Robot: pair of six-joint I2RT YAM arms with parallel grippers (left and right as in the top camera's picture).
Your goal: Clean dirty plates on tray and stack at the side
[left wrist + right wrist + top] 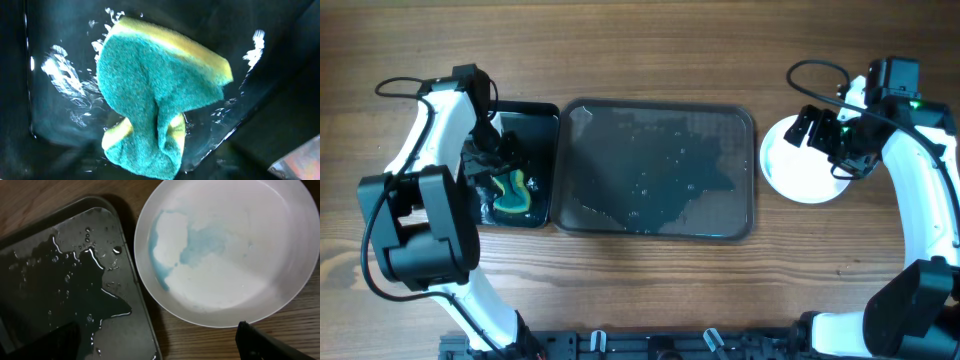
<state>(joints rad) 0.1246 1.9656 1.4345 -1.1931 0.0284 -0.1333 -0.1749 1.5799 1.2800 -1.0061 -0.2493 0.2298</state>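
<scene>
Wooden surface (pixel 650 60), overhead: tray (pixel 620 120) seen wet, no plates on it; plate (pixel 800 175) set just right of it; right pincer (pixel 828 143) held above plate, left pincer (pixel 498 160) over sponge (pixel 512 192) in black tray (pixel 542 125) | left wrist: sponge seen lying folded; left pincer's state cannot be told | right wrist: right pincer spread, empty; plate (pixel 225 245) smeared blue, so wiping is judged unfinished.

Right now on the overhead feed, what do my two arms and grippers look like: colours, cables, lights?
The left arm and right arm match: smooth white links joined by bulky black joint housings. The left gripper and right gripper are black. A thin black cable loops off each arm near the wrist, and a small green light glows on the right arm.
</scene>
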